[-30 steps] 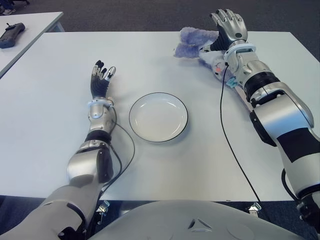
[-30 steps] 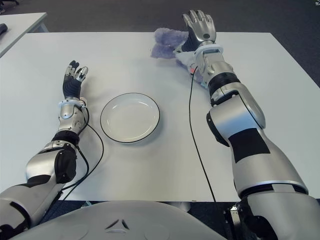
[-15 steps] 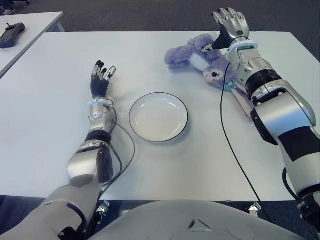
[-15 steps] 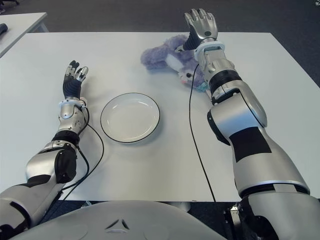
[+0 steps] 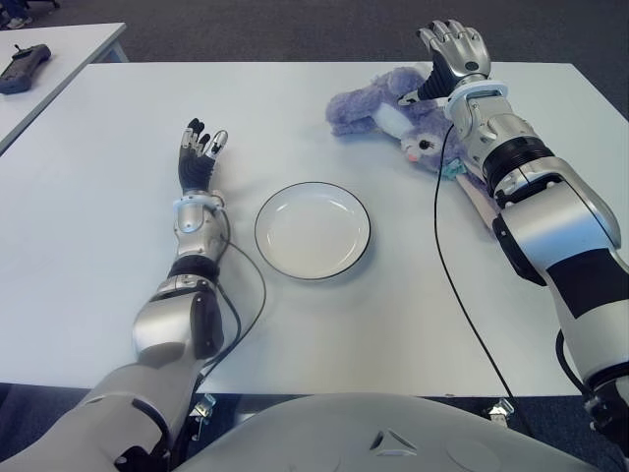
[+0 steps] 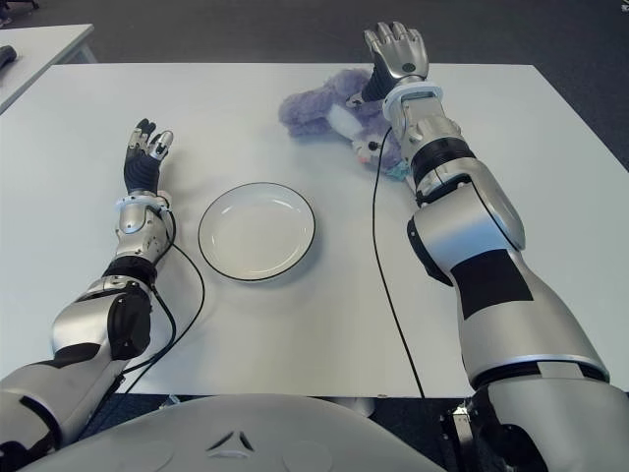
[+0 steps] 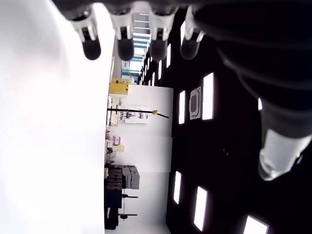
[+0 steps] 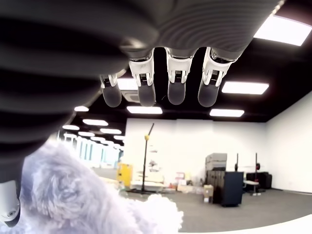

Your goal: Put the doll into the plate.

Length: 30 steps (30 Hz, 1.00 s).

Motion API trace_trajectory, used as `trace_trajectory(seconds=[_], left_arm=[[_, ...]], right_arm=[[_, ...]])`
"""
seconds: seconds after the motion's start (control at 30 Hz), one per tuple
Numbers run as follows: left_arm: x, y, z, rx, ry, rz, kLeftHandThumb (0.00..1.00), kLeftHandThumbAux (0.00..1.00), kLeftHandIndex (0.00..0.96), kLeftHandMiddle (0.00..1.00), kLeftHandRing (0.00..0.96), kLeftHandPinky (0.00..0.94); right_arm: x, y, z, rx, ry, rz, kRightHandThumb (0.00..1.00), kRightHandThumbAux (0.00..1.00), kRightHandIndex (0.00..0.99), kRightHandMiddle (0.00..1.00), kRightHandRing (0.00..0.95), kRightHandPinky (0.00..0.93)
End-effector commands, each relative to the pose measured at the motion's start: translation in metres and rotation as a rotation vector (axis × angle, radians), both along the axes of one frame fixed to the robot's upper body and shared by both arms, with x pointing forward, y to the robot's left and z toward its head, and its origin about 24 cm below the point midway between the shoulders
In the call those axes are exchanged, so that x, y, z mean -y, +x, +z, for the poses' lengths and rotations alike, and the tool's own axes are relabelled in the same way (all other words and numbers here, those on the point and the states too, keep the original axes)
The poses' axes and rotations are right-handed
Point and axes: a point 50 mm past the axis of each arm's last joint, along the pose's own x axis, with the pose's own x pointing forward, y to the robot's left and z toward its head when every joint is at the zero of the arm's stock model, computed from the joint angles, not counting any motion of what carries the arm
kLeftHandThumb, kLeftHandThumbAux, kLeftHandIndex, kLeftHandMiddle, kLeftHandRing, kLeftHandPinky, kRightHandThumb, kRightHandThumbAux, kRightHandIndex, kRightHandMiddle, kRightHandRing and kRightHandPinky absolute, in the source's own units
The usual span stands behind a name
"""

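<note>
The purple doll [image 5: 385,110] lies on the white table [image 5: 98,177] just beside my right hand [image 5: 454,51], on its thumb side, touching my wrist; my fingers [image 8: 168,92] are spread, gripping nothing. The plate [image 5: 313,230] sits nearer my body, between my arms. My left hand [image 5: 199,155], open too, shows beside the plate's left.

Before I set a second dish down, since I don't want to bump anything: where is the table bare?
Bare table runs along the near edge below the plate, and across the far left corner beyond the left hand. The far right is crowded: the doll lies against the right hand and forearm, with a cable trailing toward the near edge.
</note>
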Motion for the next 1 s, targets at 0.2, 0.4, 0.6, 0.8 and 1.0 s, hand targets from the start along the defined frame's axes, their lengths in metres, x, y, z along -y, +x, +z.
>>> trace_trajectory(seconds=[0.2,0.4,0.6,0.8,1.0], left_arm=[[0.036,-0.09,-0.115,-0.451,-0.222,0.024,0.0,0.598,0.011,0.06,0.037,0.017],[0.036,-0.09,-0.115,-0.45,-0.224,0.024,0.0,0.588,0.006,0.059,0.033,0.01],[0.036,-0.09,-0.115,-0.449,-0.226,0.027,0.0,0.582,0.004,0.062,0.034,0.012],[0.035,-0.09,-0.115,-0.446,-0.229,0.024,0.0,0.582,0.006,0.063,0.037,0.024],[0.034,-0.091,-0.115,-0.433,-0.244,0.028,0.0,0.59,0.007,0.06,0.04,0.035]], right_arm=[[0.004,0.001,0.005,-0.01,-0.039,-0.025,0.0,0.582,0.023,0.0,0.0,0.0],[0.009,-0.001,-0.009,-0.036,-0.018,-0.045,0.0,0.583,0.032,0.0,0.0,0.0],[0.013,-0.004,-0.022,-0.068,0.009,-0.069,0.0,0.578,0.033,0.0,0.0,0.0],[0.016,-0.006,-0.033,-0.092,0.046,-0.088,0.008,0.592,0.026,0.0,0.0,0.0],[0.02,-0.011,-0.05,-0.117,0.107,-0.104,0.041,0.61,0.024,0.0,0.0,0.0]])
